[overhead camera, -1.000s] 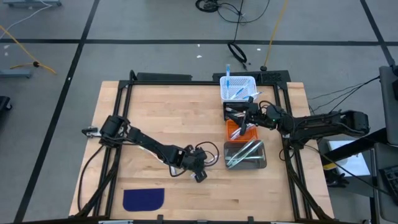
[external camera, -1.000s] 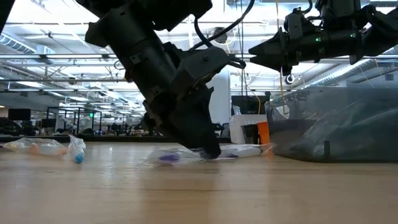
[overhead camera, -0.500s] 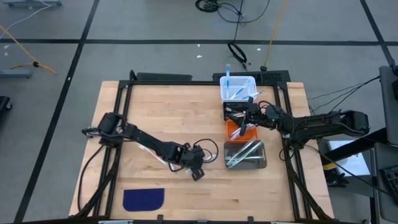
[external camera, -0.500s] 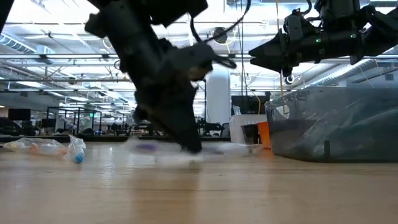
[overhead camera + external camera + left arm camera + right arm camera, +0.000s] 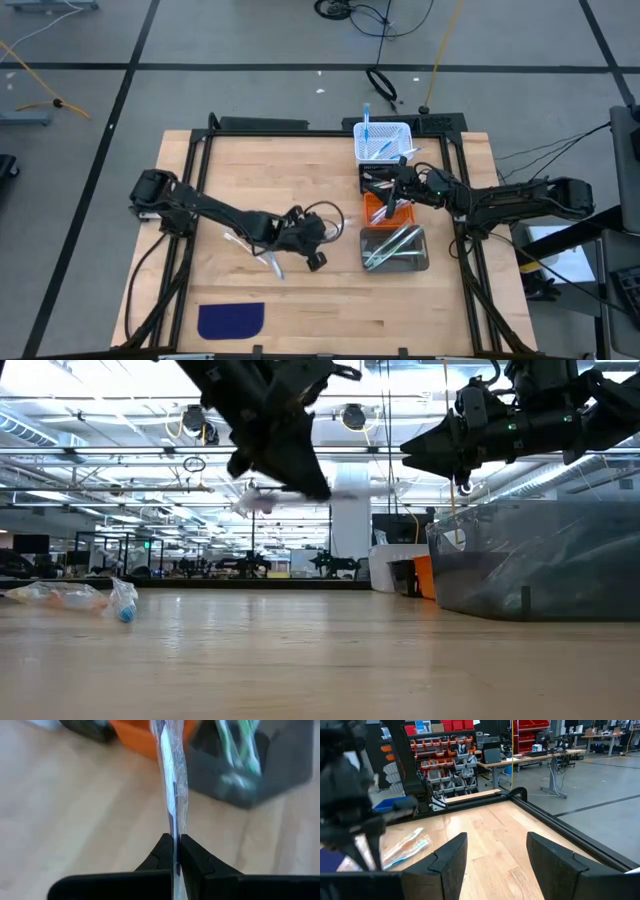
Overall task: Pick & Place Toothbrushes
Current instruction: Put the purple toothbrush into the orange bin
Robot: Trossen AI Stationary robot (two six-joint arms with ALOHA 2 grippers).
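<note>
Item: left pincer [image 5: 176, 851]. It is hanging above the middle of the tabletop [image 5: 260, 170], a little toward the near edge, with its fingers pressed together on a wrapped toothbrush [image 5: 172, 785]. The toothbrush is lifted clear of the wood in the low view, and its long axis is running straight out from the fingertips toward the bins along the tabletop's right side.

Item: right pincer [image 5: 495, 855]. It is hovering over the row of bins near the right edge, fingers apart and holding nothing.

Key relation: from the held toothbrush, the grey bin [image 5: 394, 249] is lying just ahead toward the right edge, with the orange bin [image 5: 380, 210] beside it toward the far edge. The left arm is already carrying the item, so it is the one placed to pass it to the right pincer for delivery; judged from this, the coming move is calling for a short carry rightward and toward the far edge, and a release as the right pincer closes on the stick.

Containers:
- Grey bin: holding several toothbrushes [image 5: 392, 243] with green and white showing, lying slantwise.
- Orange bin: contents mostly hidden beneath the right arm.
- White basket [image 5: 383, 141], at the far edge: holding blue-accented toothbrushes, one sticking out over its far rim.

Loose stock: two wrapped toothbrushes [image 5: 70, 598] are lying on the tabletop toward its left side.

Other: a dark blue cloth patch [image 5: 230, 320] is lying near the near-left corner.
</note>
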